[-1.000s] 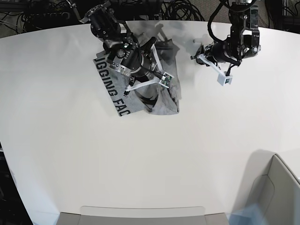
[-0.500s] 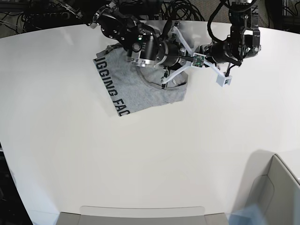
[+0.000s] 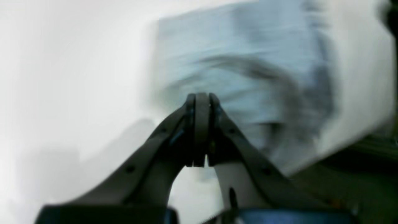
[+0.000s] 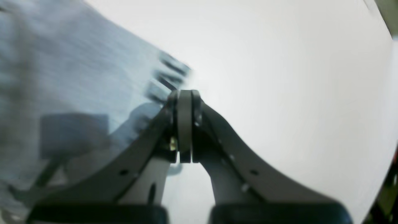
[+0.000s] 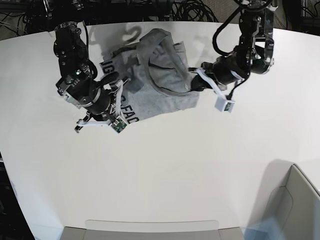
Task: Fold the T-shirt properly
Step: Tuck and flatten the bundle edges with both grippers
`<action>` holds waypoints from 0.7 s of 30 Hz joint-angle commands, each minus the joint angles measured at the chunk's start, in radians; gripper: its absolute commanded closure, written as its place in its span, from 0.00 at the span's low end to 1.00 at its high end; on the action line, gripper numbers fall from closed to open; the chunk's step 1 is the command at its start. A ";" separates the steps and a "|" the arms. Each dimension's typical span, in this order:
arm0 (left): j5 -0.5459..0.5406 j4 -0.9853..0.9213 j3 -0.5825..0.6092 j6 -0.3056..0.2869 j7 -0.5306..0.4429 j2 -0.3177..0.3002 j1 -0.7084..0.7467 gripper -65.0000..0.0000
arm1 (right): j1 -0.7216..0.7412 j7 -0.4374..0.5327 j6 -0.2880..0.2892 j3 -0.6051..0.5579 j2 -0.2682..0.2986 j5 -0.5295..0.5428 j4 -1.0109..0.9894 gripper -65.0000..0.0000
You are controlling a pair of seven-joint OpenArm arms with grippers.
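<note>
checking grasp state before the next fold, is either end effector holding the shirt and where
Neither. Both wrist views show the left end effector and right end effector shut with nothing between the jaws; the T-shirt lies on the table.

The T-shirt [image 5: 155, 80] lies on the table [image 5: 165, 170] between the right claw [image 5: 107, 112] and left claw [image 5: 196, 82].

- A white table [image 5: 165, 165] fills most of the base view, its far edge curving along the top of the frame.
- A tangle of black cables [image 5: 190, 10] lies beyond that far edge, at the top centre.
- A grey bin-like corner [image 5: 295, 200] sits at the lower right.
- A pale grey panel [image 5: 150, 230] runs along the bottom edge, lower centre.
</note>
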 commanded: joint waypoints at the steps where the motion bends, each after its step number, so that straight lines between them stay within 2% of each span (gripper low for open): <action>1: -0.012 0.012 0.051 -0.001 0.003 -0.003 -0.032 1.00 | 0.014 0.016 0.003 0.016 0.013 0.007 -0.006 1.00; 6: -0.006 0.003 0.285 -0.001 0.009 -0.004 -0.100 1.00 | 0.011 0.018 0.003 0.038 0.056 0.007 -0.099 1.00; 12: -0.006 -0.101 0.500 0.005 0.011 -0.055 -0.167 1.00 | -0.021 0.024 0.005 0.035 0.054 0.007 -0.164 1.00; 16: -0.006 -0.258 0.481 0.008 0.002 -0.056 -0.173 1.00 | -0.047 0.024 0.005 0.019 0.053 0.007 -0.171 1.00; 21: -0.006 -0.342 0.334 0.008 0.002 -0.058 -0.172 1.00 | -0.090 0.024 0.005 -0.113 0.073 0.007 -0.156 1.00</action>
